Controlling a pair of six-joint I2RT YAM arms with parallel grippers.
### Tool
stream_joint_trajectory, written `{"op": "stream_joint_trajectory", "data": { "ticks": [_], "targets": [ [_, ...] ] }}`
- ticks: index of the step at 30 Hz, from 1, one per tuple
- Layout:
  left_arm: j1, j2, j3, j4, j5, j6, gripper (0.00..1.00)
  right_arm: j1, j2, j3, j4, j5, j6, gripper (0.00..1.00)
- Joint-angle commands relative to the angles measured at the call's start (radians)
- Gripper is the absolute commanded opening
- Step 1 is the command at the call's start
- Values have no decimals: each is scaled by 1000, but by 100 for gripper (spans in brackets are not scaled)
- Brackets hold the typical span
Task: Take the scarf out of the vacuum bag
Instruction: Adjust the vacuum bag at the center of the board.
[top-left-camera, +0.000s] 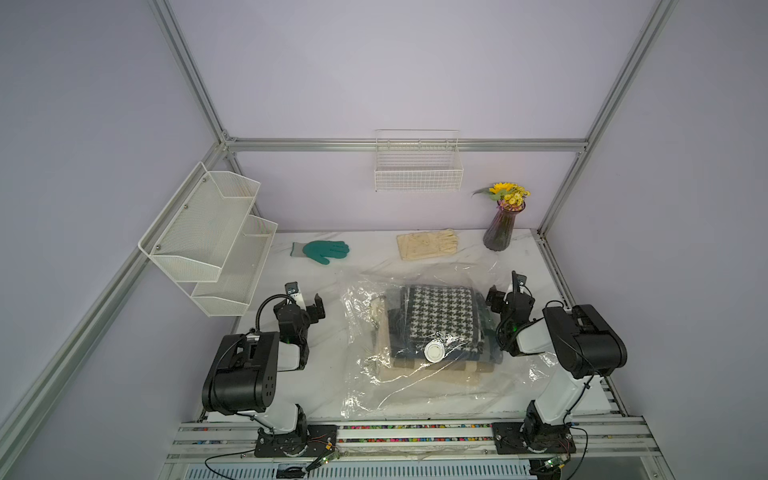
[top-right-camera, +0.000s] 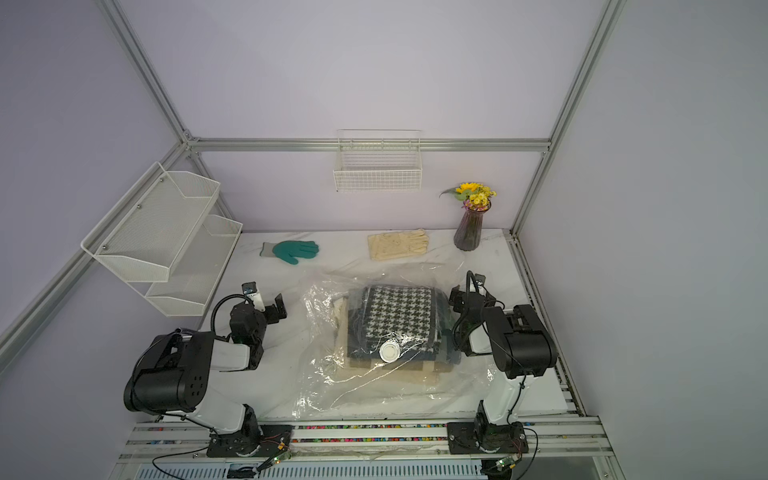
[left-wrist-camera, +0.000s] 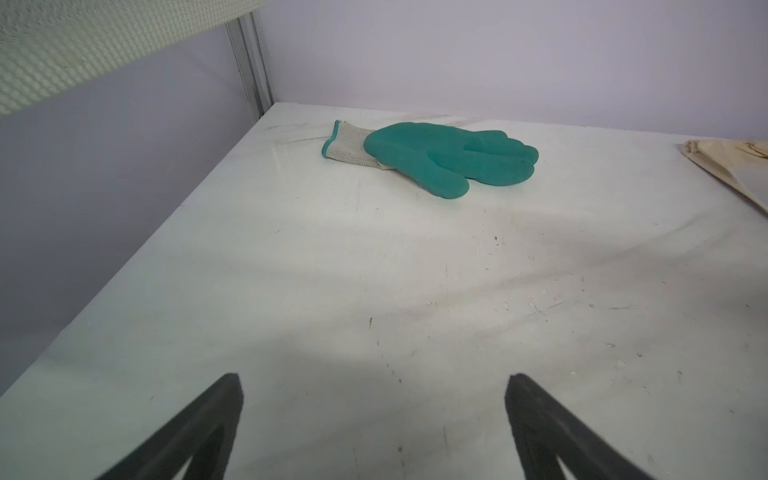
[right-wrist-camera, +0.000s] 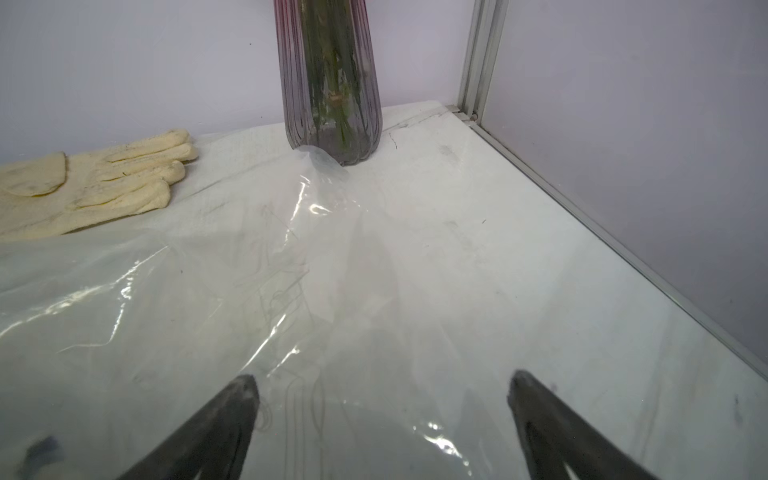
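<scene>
Scarf (top-left-camera: 440, 316) inside vacuum bag (top-left-camera: 415, 395); cream glove (top-left-camera: 427, 244) and vase (top-left-camera: 503, 228) behind.
Bag lies between left claw (left-wrist-camera: 374, 380) and right claw (right-wrist-camera: 383, 380), both wide open, empty.

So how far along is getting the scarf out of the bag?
Nothing looks done: the houndstooth scarf lies inside the vacuum bag. Nothing in hand: the left tool and right tool are open and empty, either side of it. Left: reach into the bag, grip the scarf, pull it out.
</scene>
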Motion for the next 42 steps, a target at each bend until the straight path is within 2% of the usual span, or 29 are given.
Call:
{"op": "stream_joint_trajectory", "data": {
  "ticks": [1,24,27,29,31,35,39,42],
  "targets": [
    [-4,-14,20,49,-4,19,100,8,-6,-6,36,-11,-4,97],
    [-6,-13,23,46,-5,21,100,6,-6,-5,29,-15,-2,97],
    [-6,-18,14,58,9,28,100,7,-14,-13,44,33,15,97],
    [-8,-40,6,61,-6,30,100,7,-39,-9,11,22,12,97],
    [-21,-88,27,-12,-62,24,100,28,-61,6,-20,45,-17,97],
    [-72,-230,145,-317,-199,26,100,62,-174,48,-171,88,-45,97],
    [-111,-327,204,-371,-255,28,100,93,-314,115,-370,119,-64,97],
    [-122,-385,343,-642,-320,-36,100,120,-401,182,-543,117,-34,97]
  ]
}}
